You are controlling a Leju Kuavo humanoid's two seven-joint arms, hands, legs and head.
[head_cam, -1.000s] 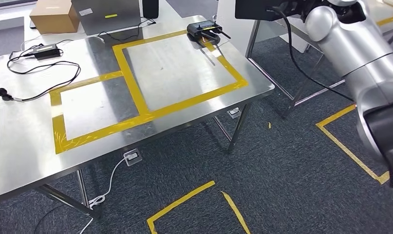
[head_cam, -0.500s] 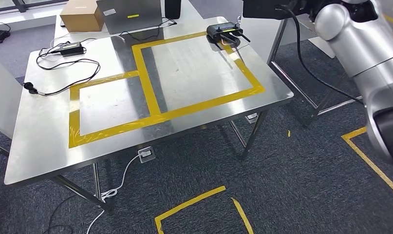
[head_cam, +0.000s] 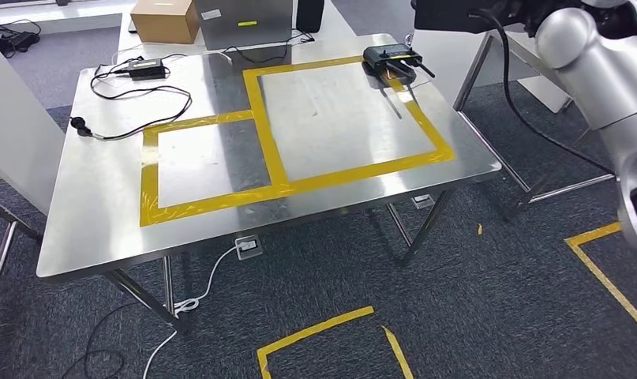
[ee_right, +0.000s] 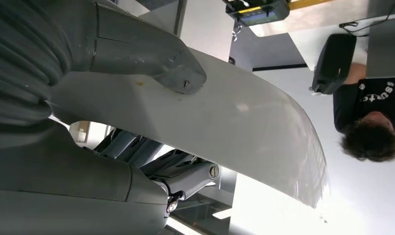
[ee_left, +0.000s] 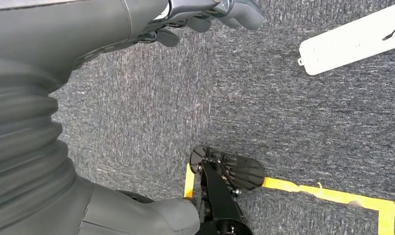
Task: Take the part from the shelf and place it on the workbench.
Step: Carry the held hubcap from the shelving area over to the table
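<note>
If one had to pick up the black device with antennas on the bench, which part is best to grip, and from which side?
Probably the flat body of the device, taken from above, across its short width. It lies flat near the far right corner of the bench, and its thin antennas stick out toward the near side, so an approach from there would likely knock them.

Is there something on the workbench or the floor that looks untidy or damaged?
On the workbench, the yellow tape is wrinkled at its near corner. A black cable sprawls loose beside it. On the floor, the tape outline has a gap.
</note>
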